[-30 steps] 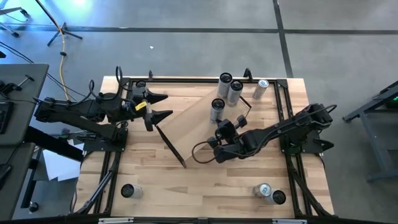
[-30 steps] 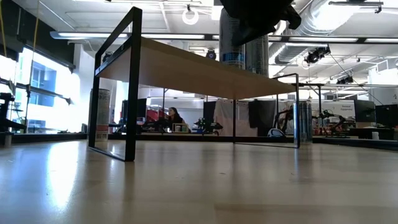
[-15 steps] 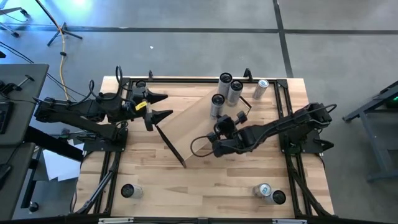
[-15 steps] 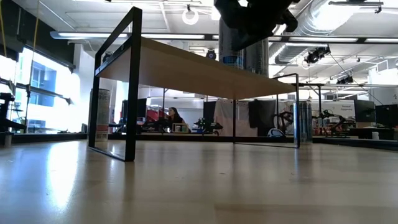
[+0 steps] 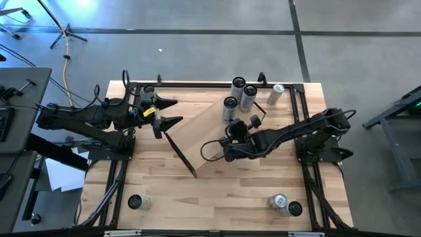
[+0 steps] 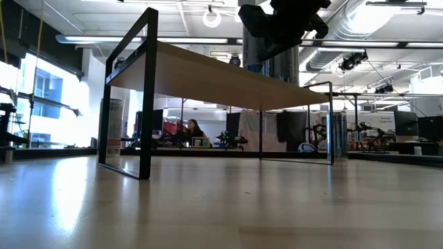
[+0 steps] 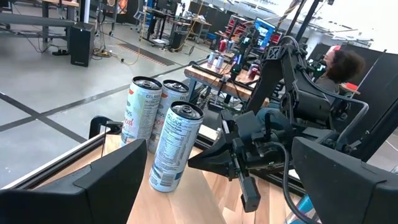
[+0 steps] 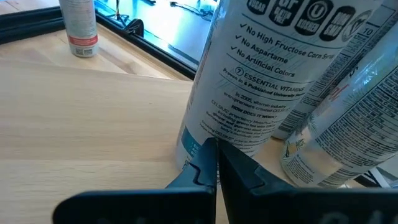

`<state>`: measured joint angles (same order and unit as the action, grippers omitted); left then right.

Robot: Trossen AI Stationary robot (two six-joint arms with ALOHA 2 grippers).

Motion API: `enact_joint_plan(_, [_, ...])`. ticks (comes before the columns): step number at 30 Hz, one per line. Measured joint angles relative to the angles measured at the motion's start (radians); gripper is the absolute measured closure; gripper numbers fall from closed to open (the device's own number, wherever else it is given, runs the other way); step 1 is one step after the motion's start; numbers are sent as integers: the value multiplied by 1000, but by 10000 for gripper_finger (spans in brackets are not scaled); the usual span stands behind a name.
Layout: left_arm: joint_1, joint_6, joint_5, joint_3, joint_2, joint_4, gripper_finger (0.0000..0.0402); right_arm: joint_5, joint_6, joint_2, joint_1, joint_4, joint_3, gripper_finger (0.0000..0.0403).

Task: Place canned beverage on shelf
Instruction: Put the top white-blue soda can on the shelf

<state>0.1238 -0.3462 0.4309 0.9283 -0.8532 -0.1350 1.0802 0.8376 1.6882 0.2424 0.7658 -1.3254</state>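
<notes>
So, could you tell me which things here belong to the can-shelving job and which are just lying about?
In the job:
shelf
three cans standing on it, nearest can included
right gripper, close beside that can

Lying about:
single can and can pair, on the tabletop away from the shelf
far can, past the shelf's end
left gripper, waiting at the left
</notes>
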Motion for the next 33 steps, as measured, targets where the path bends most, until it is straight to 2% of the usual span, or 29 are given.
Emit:
enact_joint_plan(10, [0,0,0,0,0,1,31,-28,-61,0,-22,-7,0,403])
enact_joint_plan(33, [0,25,0,0,0,2,31,-45,-61,0,-83,-48,0,403])
